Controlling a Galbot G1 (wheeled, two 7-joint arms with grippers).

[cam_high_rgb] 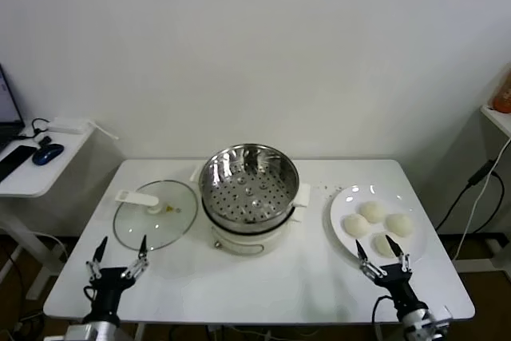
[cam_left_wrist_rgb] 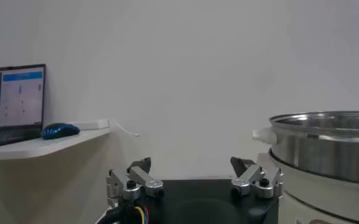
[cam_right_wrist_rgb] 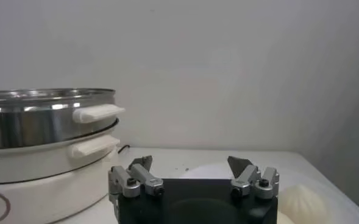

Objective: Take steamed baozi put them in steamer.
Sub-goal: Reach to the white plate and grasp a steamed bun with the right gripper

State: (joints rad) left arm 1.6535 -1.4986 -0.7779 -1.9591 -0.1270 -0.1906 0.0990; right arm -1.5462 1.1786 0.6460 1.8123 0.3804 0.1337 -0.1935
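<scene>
The white bench [cam_high_rgb: 263, 277] fills the lower half of the head view. At its centre stands the steamer [cam_high_rgb: 248, 196], a shiny perforated steel basket on a white cooker base with side handles; its basket holds nothing. Left of it in the frame, just beside the base, the glass lid [cam_high_rgb: 154, 213] lies flat with its white handle toward the upper left. At centre right of the frame sits the white plate [cam_high_rgb: 342, 201], carrying the four steamed baozi [cam_high_rgb: 373, 212] clustered together, off-white and domed; one of them is partly hidden behind the right tool.

At the lower right of the frame the right tool [cam_high_rgb: 382, 258] hangs over the near edge of the plate, its fingers spread wide and released, holding nothing. At the lower left the left tool [cam_high_rgb: 118, 255] waits near the bench's front edge, below the lid in the frame, fingers likewise apart and empty.
</scene>
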